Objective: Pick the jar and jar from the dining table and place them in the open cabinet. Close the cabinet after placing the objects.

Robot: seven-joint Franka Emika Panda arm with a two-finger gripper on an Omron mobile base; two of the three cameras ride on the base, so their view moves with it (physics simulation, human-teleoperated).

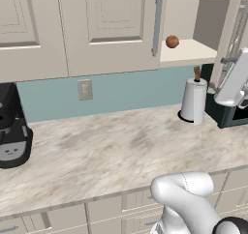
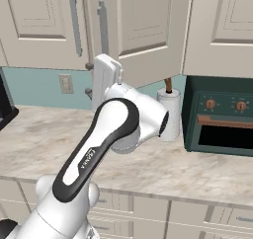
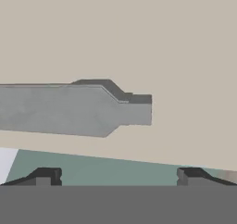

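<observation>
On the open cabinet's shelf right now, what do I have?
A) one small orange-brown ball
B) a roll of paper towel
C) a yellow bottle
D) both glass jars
A: in the left base view a small orange-brown ball sits alone on the cream shelf of the cabinet; no jar stands there, and the paper towel roll is down on the counter.

Teal backsplash (image 1: 121, 90) with 1 outlet (image 1: 85, 89) above marbled beige counter (image 1: 111, 146); paper towel roll (image 1: 194, 100), dark green oven (image 2: 220, 114), black coffee machine (image 1: 12, 131).
</observation>
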